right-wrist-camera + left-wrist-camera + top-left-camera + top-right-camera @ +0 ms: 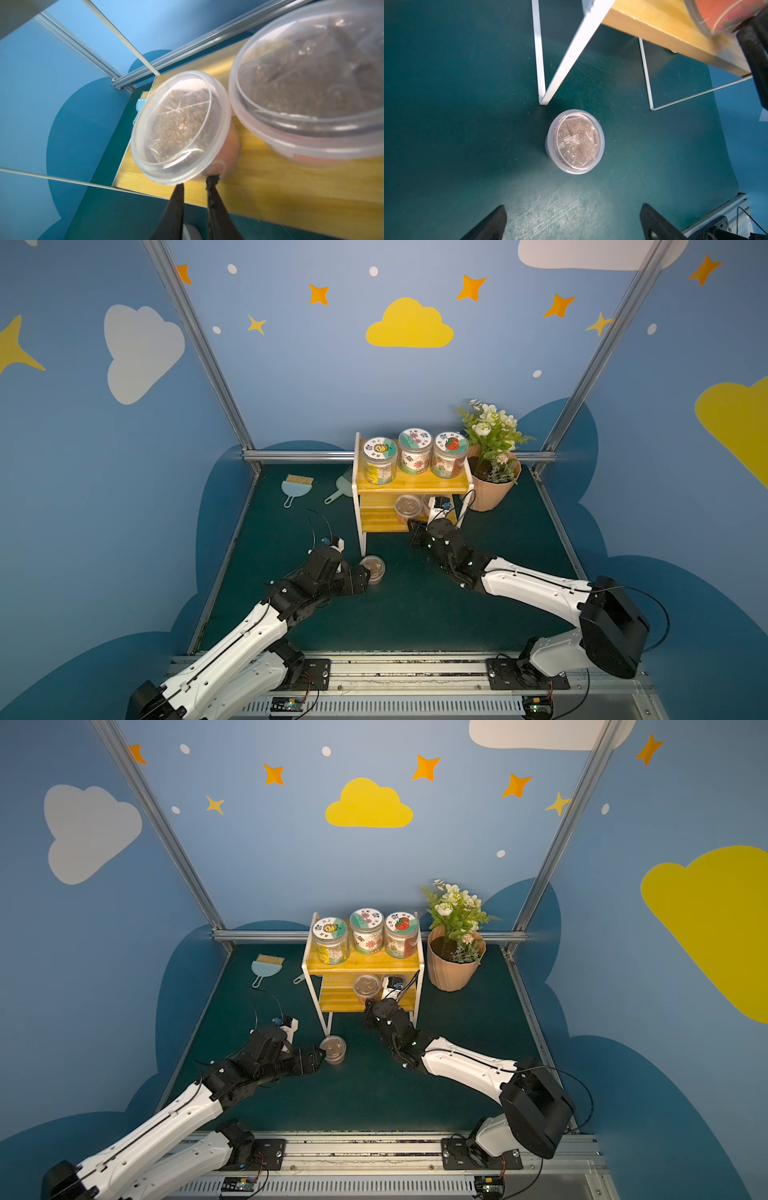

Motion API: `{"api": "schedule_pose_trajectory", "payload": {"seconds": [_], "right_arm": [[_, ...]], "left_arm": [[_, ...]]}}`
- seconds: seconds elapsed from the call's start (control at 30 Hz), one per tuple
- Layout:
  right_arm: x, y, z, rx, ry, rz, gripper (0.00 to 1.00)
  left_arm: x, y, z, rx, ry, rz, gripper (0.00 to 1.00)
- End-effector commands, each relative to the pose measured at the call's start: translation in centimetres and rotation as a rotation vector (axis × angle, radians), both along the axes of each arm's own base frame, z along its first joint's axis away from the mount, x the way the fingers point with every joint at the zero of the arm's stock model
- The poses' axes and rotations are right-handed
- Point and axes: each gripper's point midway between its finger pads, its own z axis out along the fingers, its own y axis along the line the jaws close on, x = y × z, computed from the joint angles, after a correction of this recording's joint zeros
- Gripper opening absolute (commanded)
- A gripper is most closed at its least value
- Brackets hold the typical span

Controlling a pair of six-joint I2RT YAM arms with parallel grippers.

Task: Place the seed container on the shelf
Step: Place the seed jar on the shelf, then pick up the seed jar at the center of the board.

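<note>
The right gripper [196, 184] holds its two black fingers [176, 207] almost together, with nothing between them. Right at their tips a clear lidded seed tub [180, 124] stands on the yellow board of the shelf [270, 187]. A second tub [311, 72], blurred, touches the first, also ahead of the hand. Under the hand lies a green mat [99, 214], and far ahead stands a blue wall [31, 104].
</note>
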Motion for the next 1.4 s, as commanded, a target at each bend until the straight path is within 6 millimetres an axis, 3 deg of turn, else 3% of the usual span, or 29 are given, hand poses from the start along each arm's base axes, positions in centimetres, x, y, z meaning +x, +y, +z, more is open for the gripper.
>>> {"api": "schedule_pose_trajectory", "payload": {"seconds": [0.0,0.17,0.37,0.57,0.73,1.1,1.37], "right_arm": [[1.0,0.9,1.0,0.029,-0.023,0.018,0.22],[1.3,0.9,1.0,0.032,-0.025,0.012,0.22],[-0.2,0.1,-0.2,0.053,-0.019,0.023,0.30],[-3.0,-1.5,-1.6,-0.037,-0.008,0.007,0.42],[-5.3,-3.0,-2.6,-0.084,-0.001,0.009,0.45],[-11.7,-7.4,-5.8,-0.229,0.102,0.039,0.45],[-14.1,-11.0,-7.1,-0.306,0.119,0.038,0.45]], "left_arm": [[1.2,-1.0,0.8,-0.038,-0.075,-0.026,1.00],[1.4,-1.3,0.4,-0.046,-0.103,-0.042,1.00],[1.7,-1.4,-0.3,-0.020,-0.102,-0.055,1.00],[2.3,-1.8,-1.2,-0.009,-0.087,-0.060,1.00],[2.9,-2.3,-2.1,0.001,-0.080,-0.064,1.00],[4.6,-4.3,-4.9,0.020,-0.013,-0.100,1.00],[4.1,-6.2,-5.3,0.031,0.009,-0.151,1.00]]}}
